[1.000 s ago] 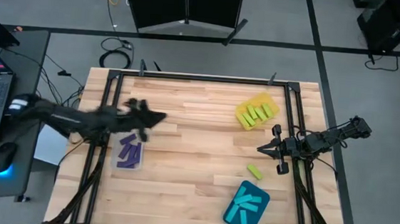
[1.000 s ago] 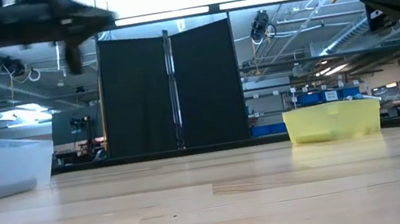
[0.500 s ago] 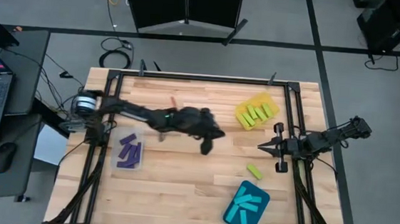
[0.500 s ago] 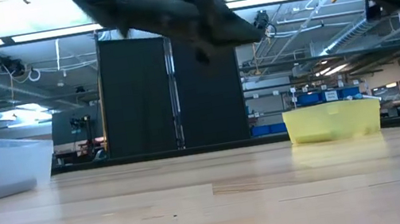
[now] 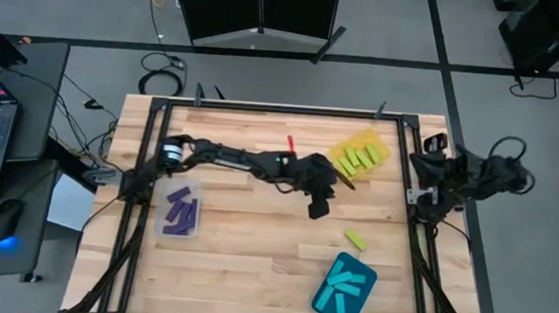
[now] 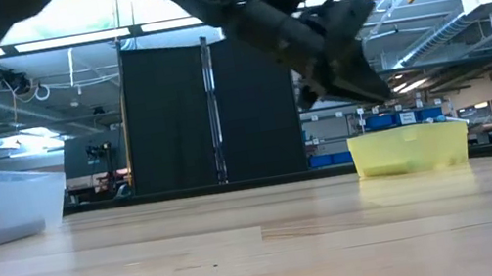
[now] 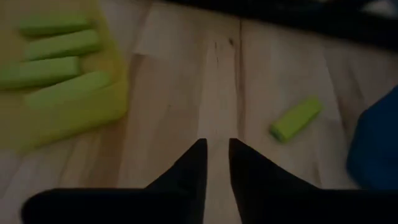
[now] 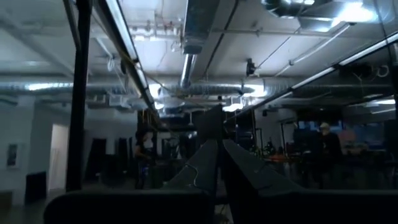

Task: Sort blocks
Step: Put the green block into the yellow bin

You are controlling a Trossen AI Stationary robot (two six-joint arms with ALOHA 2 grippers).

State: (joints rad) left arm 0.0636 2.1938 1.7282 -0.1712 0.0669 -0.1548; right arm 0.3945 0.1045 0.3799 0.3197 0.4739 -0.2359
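You are working on a pale wooden plank table [image 5: 253, 244] framed by black rails, with a grey floor around it and a black folding screen [image 6: 210, 109] in the hall behind. The left gripper [image 5: 319, 206] hangs over the table's middle, its fingers [image 7: 189, 171] nearly pressed together around nothing. One loose yellow-green bar block [image 5: 355, 240] lies on bare wood between the yellow tray [image 5: 360, 155], which holds more yellow-green blocks [image 5: 360, 159], and the teal tray [image 5: 343, 289] with cyan-blue blocks [image 5: 345, 292]. Purple blocks [image 5: 183, 212] sit in the clear tray [image 5: 180, 233] on the left. The right gripper [image 5: 427, 164] is folded back at the table's right edge, fingers closed, facing the ceiling. The teal tray is cut off in the low view.
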